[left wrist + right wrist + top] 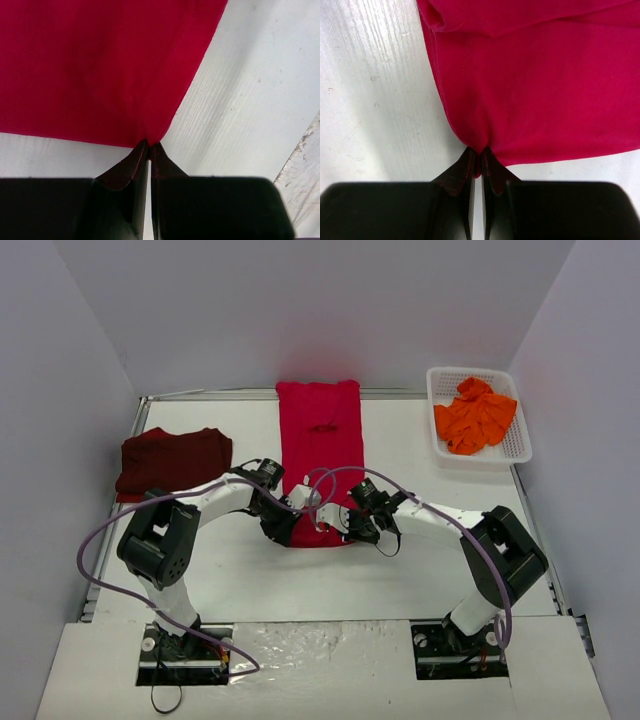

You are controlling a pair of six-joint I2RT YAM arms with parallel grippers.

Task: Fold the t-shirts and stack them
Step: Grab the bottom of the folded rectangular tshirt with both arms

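The bright red t-shirt point(320, 445) lies as a long strip down the middle of the table. My left gripper point(288, 530) is shut on its near left corner, and the left wrist view shows the red cloth point(100, 65) pinched between the tips point(149, 147). My right gripper point(352, 528) is shut on the near right corner, with the red cloth point(545, 100) pinched at the tips point(480, 152). The dark maroon t-shirt point(172, 462) lies folded at the left. The orange t-shirt point(475, 415) lies crumpled in the basket.
The white lattice basket point(520, 445) stands at the back right. A raised table rim point(110, 530) runs along the left and back edges. White table point(430, 480) lies to the right of the red shirt.
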